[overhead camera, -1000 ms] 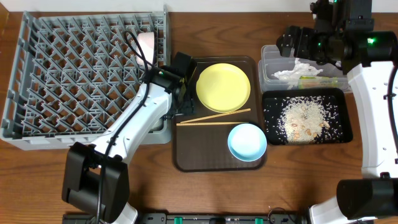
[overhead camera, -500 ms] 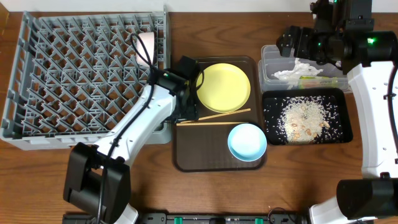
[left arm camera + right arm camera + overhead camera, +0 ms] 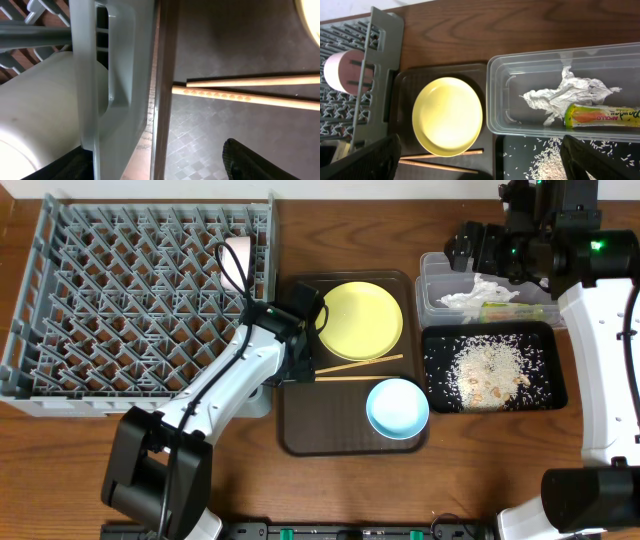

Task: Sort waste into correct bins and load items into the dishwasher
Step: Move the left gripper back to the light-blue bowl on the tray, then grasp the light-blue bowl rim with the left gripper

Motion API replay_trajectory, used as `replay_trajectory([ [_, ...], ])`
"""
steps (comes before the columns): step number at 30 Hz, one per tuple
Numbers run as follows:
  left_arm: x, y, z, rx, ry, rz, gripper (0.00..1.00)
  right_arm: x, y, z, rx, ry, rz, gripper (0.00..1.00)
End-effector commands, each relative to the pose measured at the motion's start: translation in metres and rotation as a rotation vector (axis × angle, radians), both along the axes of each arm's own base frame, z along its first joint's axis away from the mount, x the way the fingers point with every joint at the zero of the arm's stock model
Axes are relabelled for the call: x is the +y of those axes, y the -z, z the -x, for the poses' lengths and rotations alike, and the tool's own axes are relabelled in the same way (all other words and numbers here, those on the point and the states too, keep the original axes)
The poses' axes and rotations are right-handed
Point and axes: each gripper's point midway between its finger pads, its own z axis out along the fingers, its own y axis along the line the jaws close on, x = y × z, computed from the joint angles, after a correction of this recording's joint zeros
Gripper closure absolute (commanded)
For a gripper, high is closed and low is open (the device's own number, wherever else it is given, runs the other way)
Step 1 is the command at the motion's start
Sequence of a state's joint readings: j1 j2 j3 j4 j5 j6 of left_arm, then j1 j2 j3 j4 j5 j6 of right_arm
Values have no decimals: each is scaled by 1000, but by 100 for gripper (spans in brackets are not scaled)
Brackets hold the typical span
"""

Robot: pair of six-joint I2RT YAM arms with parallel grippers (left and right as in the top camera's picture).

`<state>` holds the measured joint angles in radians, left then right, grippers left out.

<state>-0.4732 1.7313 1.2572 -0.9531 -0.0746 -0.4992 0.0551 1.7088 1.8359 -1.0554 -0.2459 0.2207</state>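
Note:
The grey dish rack (image 3: pixel 120 300) holds a small white cup (image 3: pixel 238 255) at its right edge. The yellow-green plate (image 3: pixel 359 320), chopsticks (image 3: pixel 350 370) and light-blue bowl (image 3: pixel 397 407) lie on the brown serving tray (image 3: pixel 340 435). My left gripper (image 3: pixel 300 362) is open and empty, low over the gap between rack and tray, close to the chopstick ends (image 3: pixel 250 90). A white rounded thing (image 3: pixel 30 120) sits behind the rack wall (image 3: pixel 115 75). My right gripper (image 3: pixel 470 250) is open and empty, high over the clear tub (image 3: pixel 432 305), which holds tissue (image 3: pixel 560 95) and the wrapper (image 3: pixel 600 116).
The black tray (image 3: pixel 548 390) in front of the tub holds scattered rice and food scraps (image 3: pixel 485 370). The brown tray's raised rim (image 3: pixel 162 60) runs right beside the rack. Bare wooden table lies in front of the rack and trays.
My left gripper has moved only slightly, staying near the brown tray's left edge. The rack has shifted slightly. The right arm has not moved.

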Motion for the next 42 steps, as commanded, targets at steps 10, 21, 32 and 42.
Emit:
replay_trajectory([
  [10,-11,3,4,22,9,55,23,2,3,-1,8,1,-2,1],
  [21,-28,-55,-16,-69,82,105,19,2,3,-1,8,1,-2,1],
  [32,-70,-64,18,11,199,225,15,2,3,-1,8,1,-2,1],
  [42,-131,-55,38,21,129,394,2,2,3,-1,8,1,-2,1],
])
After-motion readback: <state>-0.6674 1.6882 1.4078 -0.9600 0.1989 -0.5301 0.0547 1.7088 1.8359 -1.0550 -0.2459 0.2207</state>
